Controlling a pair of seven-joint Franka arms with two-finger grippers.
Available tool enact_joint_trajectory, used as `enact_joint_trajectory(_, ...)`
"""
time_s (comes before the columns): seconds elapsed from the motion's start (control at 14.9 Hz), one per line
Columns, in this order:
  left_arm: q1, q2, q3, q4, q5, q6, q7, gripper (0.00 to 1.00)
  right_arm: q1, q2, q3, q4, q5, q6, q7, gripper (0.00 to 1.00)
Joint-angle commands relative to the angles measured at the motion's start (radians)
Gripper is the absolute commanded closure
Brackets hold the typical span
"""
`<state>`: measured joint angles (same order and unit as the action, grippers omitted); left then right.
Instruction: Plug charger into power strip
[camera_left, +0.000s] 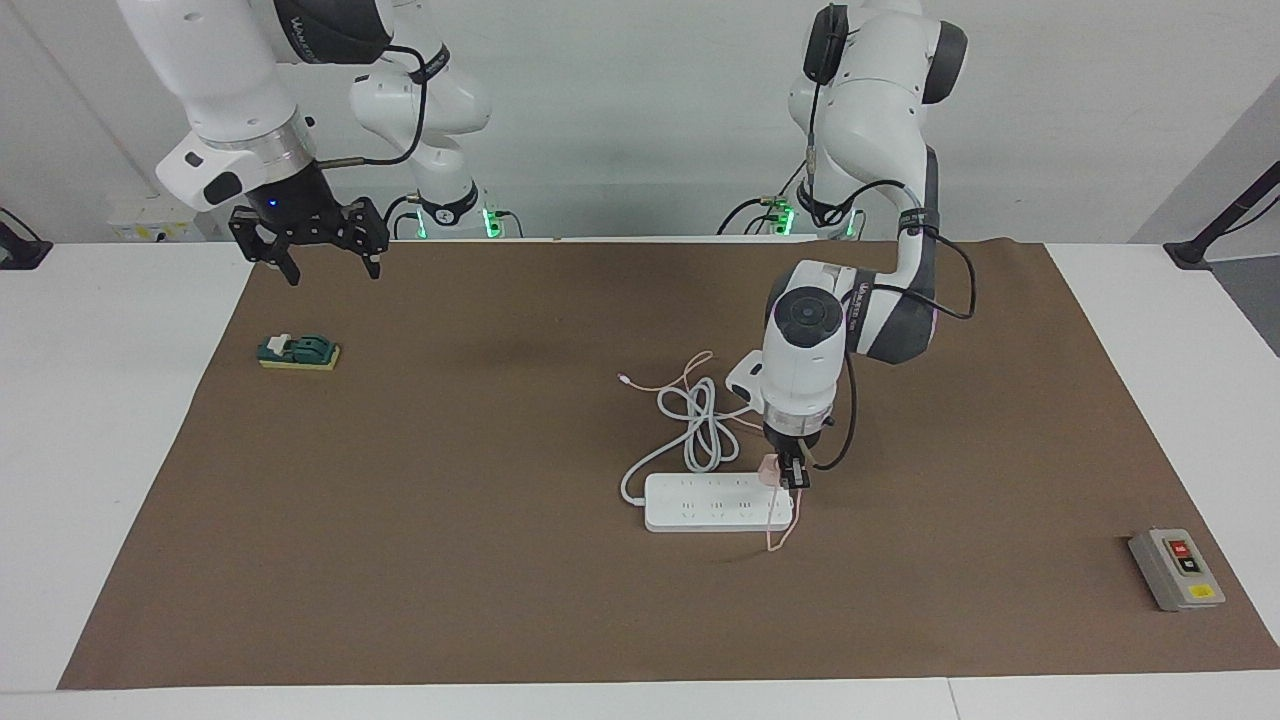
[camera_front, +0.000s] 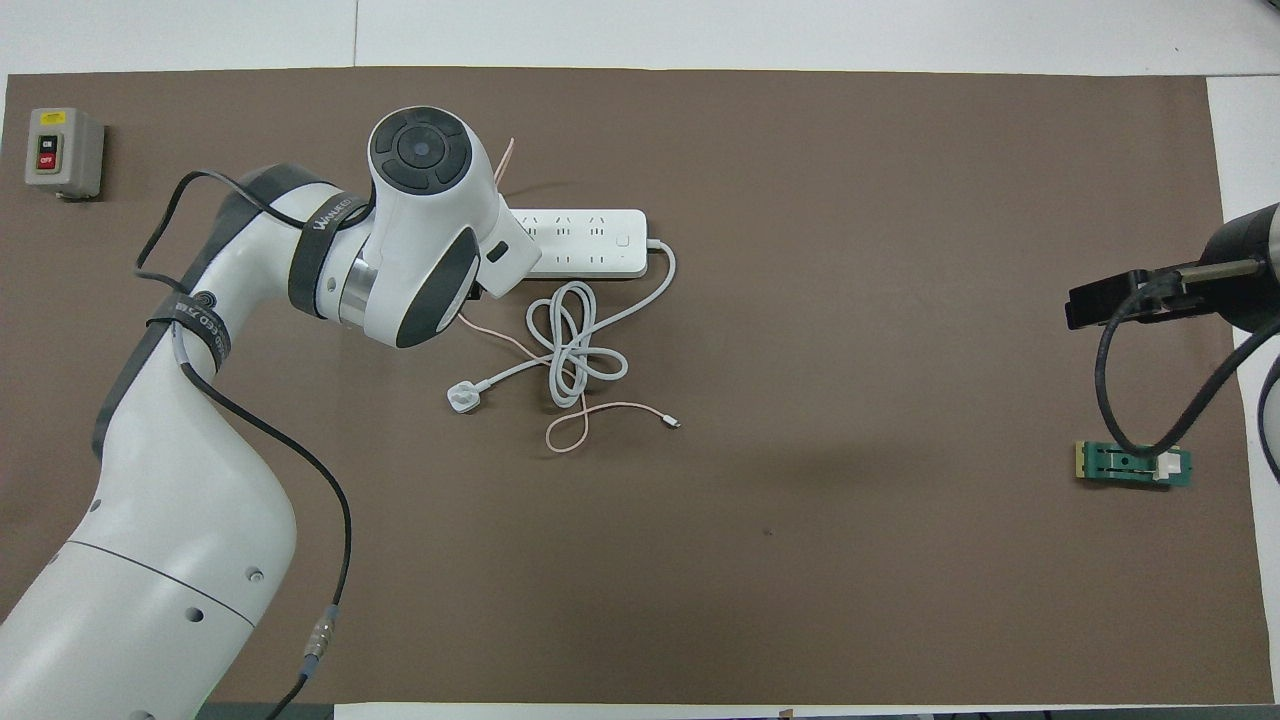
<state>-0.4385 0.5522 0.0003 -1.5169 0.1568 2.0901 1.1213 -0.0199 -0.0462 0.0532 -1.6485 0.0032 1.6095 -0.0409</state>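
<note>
Facing view: left gripper (camera_left: 796, 478), clamped on the charger (camera_left: 769, 469), holds it over the strip (camera_left: 715, 502) at its left-arm end, while the right gripper (camera_left: 326, 262) waits wide open above the surface (camera_left: 450, 560); overhead view: the left arm hides the charger, strip (camera_front: 585, 243) partly visible.

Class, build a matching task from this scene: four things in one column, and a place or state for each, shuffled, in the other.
1. charger
2. right pincer
3. grey switch box
4. white round plug

A. open, raised at the right arm's end
B. lying nearer the robots than the power strip
C. gripped by the left pincer at the strip
D. at the left arm's end

Pairs: 1-C, 2-A, 3-D, 4-B
</note>
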Motion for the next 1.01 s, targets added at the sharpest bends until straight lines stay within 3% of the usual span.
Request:
enact_joint_trajectory(0.0,-0.025,-0.011,0.009,-0.025,-0.01,0.041,-0.017,1.0,-0.008,-0.014,0.011,-0.007,-0.012,0.0,0.019,0.0)
enact_joint_trajectory(0.94,-0.02,0.028,0.007,0.024,-0.02,0.005,-0.015,1.0,-0.008,-0.015,0.011,-0.007,-0.014,0.001,0.019,0.0)
